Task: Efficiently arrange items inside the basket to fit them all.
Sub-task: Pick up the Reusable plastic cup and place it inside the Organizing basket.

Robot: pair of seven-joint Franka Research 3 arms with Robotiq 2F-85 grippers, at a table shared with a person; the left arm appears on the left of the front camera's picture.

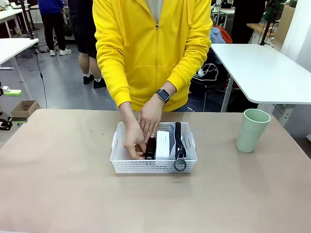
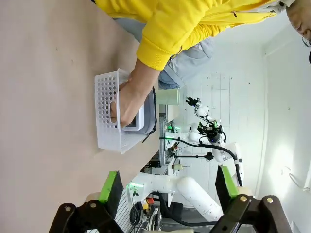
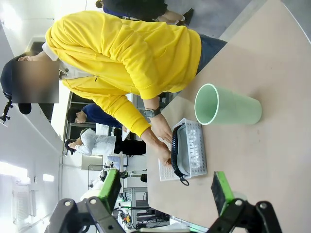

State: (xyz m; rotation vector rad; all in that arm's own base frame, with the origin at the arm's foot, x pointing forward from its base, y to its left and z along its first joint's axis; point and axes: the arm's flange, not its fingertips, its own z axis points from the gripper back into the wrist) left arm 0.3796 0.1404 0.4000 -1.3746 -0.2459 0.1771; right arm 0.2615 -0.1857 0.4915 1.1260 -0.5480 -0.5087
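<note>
Hands (image 1: 149, 116) settle the bar (image 1: 150, 147) in the basket (image 1: 153, 166); the cup (image 1: 251, 130) on the worktop should follow. The left claw (image 2: 168, 185) and right claw (image 3: 166, 188) stand wide open, empty.

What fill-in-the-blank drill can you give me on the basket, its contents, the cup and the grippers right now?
1. The pale green cup stands upright on the table, ____ the basket.
2. In the basket, the white box sits between the slim black bar and the grey ____.
3. The left gripper and the right gripper both have their jaws ____.
Missing words: outside; pouch; open.
</note>
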